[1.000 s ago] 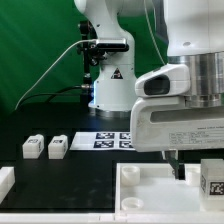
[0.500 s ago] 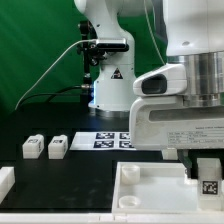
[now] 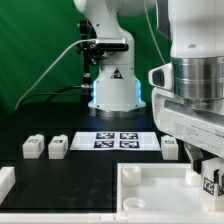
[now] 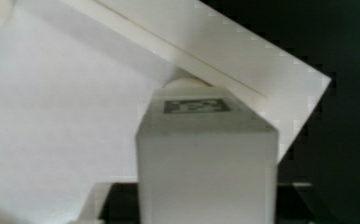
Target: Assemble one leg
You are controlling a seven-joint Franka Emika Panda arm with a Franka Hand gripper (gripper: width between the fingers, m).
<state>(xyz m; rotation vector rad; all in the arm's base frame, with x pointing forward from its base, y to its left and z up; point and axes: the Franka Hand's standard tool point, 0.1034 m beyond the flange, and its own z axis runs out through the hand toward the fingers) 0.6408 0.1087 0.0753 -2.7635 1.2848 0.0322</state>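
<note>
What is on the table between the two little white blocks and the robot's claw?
In the exterior view, the marker board lies flat between the two legs and the gripper. Past it, another leg stands nearer the gripper.

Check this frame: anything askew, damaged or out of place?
Nothing stands out. The gripper holds one leg over the white panel; two legs sit side by side on the table, another beside the marker board.

The gripper (image 3: 207, 172) clamps a tagged leg (image 3: 212, 181) above the white panel (image 3: 150, 190) at four o'clock; two more legs (image 3: 45, 147) sit at nine o'clock, the marker board (image 3: 117, 140) at centre, another leg (image 3: 170, 147) beside it
</note>
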